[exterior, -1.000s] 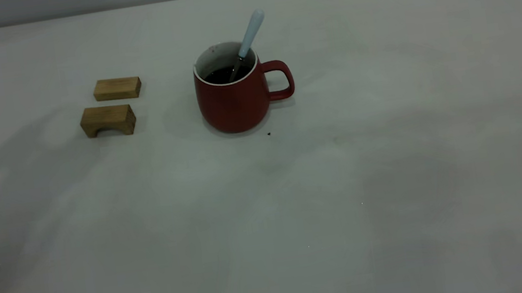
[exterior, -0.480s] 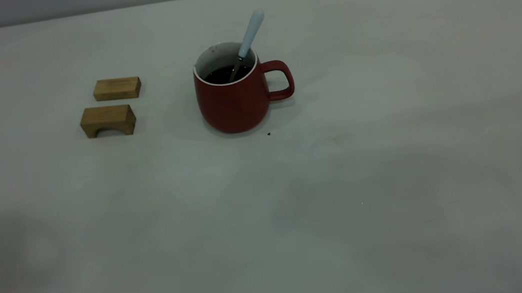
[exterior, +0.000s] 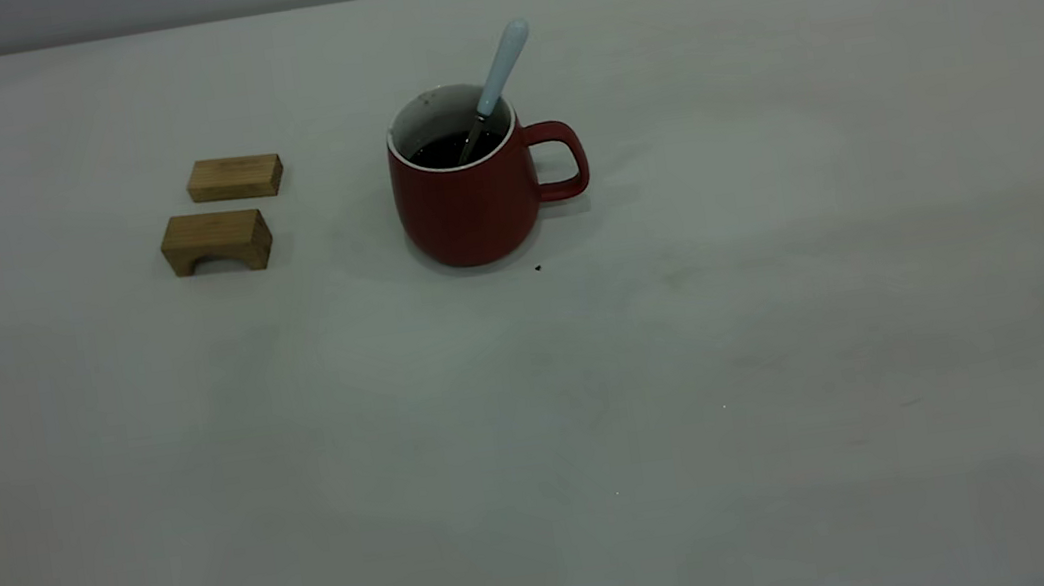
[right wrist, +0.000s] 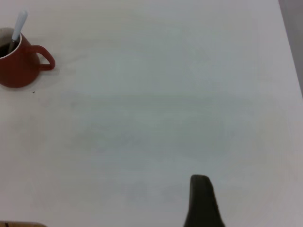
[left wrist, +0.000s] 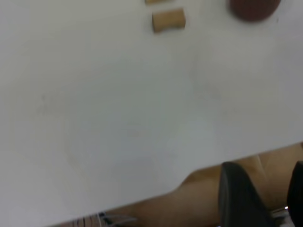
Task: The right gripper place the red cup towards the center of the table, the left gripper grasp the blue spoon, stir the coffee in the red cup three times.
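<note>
Two tan wooden blocks lie left of the rounded, matte red cup. The blue spoon leans in the coffee. The off-white table is smooth. Left gripper: tapered black fingers parted, empty, beyond the table edge. Right gripper: open, empty.

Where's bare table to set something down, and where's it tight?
Free: the whole near half of the table, and everything on the handle side of the red cup out to the right edge. Tightest: the strip between the cup and the two wooden blocks, and the slim gap between the blocks themselves.
</note>
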Robot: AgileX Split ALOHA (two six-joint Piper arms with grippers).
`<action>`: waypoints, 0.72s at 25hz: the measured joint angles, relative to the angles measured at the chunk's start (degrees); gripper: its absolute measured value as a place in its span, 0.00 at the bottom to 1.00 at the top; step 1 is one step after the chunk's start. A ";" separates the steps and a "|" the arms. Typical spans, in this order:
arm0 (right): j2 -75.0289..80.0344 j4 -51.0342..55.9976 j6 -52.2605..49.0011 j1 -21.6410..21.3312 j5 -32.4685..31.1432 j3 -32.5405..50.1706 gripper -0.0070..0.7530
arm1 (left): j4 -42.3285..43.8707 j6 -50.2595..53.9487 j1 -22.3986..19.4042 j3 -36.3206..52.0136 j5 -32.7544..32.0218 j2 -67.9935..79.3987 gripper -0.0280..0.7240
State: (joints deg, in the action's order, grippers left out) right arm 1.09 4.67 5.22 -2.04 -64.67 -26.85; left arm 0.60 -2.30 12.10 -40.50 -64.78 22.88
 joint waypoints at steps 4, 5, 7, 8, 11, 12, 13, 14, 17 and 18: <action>0.00 0.00 0.00 0.00 0.00 0.00 0.76 | -0.11 -0.04 -4.77 8.60 0.06 -9.94 0.47; 0.00 0.00 0.00 0.00 0.00 0.00 0.76 | -0.11 -0.04 -6.32 10.42 0.12 -12.27 0.47; 0.00 0.00 0.00 0.00 0.00 0.00 0.76 | -0.11 -0.04 -8.70 12.30 -0.25 -18.01 0.47; 0.00 0.00 0.00 0.00 0.00 0.00 0.76 | -0.11 -0.04 -9.64 12.49 -0.15 -20.33 0.47; 0.00 0.00 0.00 0.00 0.00 0.00 0.76 | -0.11 -0.04 -10.39 12.59 -0.20 -23.85 0.47; 0.00 0.00 0.00 0.00 0.00 0.00 0.76 | -0.11 -0.04 -10.39 12.59 -0.20 -23.85 0.47; 0.00 0.00 0.00 0.00 0.00 0.00 0.76 | -0.11 -0.04 -10.39 12.59 -0.20 -23.85 0.47; 0.00 0.00 0.00 0.00 0.00 0.00 0.76 | -0.11 -0.04 -10.39 12.59 -0.20 -23.85 0.47; 0.00 0.00 0.00 0.00 0.00 0.00 0.76 | -0.11 -0.04 -10.39 12.59 -0.20 -23.85 0.47; 0.00 0.00 0.00 0.00 0.00 0.00 0.76 | -0.11 -0.04 -10.39 12.59 -0.20 -23.85 0.47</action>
State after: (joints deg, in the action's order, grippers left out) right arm 1.09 4.67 5.22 -2.04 -64.67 -26.85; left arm 0.49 -2.34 1.71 -27.91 -64.98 -0.98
